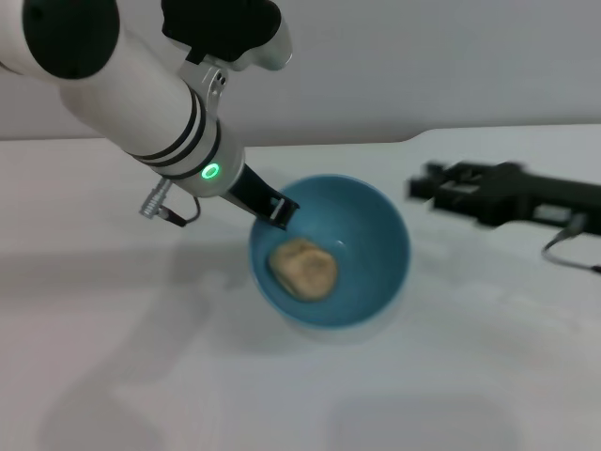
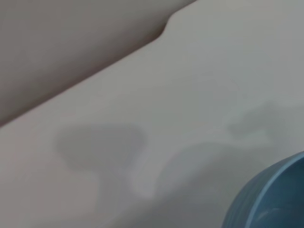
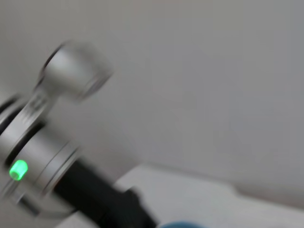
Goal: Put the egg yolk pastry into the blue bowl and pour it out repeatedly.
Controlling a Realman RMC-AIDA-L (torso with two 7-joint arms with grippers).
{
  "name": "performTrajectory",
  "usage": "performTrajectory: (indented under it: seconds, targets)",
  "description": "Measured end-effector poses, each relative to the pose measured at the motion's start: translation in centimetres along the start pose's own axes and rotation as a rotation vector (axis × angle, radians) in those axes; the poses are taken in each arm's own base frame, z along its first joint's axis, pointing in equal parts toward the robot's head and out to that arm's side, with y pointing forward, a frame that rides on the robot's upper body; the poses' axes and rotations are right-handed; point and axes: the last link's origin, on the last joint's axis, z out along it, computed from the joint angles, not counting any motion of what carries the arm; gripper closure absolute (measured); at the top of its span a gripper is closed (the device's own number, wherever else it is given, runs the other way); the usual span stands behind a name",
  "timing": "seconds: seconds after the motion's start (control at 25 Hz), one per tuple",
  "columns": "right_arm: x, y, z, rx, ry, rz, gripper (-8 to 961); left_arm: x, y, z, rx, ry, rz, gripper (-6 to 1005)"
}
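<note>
The blue bowl is held up above the table, its mouth tipped toward me. Inside it, against the left wall, lies the pale tan egg yolk pastry. My left gripper reaches down from the upper left and is shut on the bowl's left rim. In the left wrist view only a part of the bowl's outer wall, rim and inside shows. My right gripper hovers to the right of the bowl, apart from it and motion-blurred. In the right wrist view I see the left arm and a sliver of the bowl's rim.
The white table stretches all around the bowl, with a pale wall behind its far edge. A grey cable hangs off the right arm at the far right.
</note>
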Motion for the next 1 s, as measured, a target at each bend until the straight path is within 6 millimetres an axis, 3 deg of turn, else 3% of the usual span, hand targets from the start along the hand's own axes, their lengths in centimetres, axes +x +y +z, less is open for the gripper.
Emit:
performTrajectory:
  seconds: [0.2, 0.44, 0.68, 1.0]
  targets:
    - [0.4, -2.5, -4.5, 0.151, -0.165, 0.120, 503, 0.2, -0.6, 0.4, 0.098, 0.020, 0.066, 981]
    - [3.2, -3.8, -9.1, 0.302, -0.269, 0.210, 500, 0.8, -1.0, 0.9, 0.220, 0.082, 0.164, 981]
    - [6.1, -3.9, -10.6, 0.366, -0.289, 0.269, 497, 1.4, -0.6, 1.7, 0.253, 0.184, 0.207, 980]
    - [7.5, -4.0, -10.9, 0.389, -0.267, 0.307, 493, 0.2, -2.7, 2.5, 0.264, 0.442, 0.166, 985]
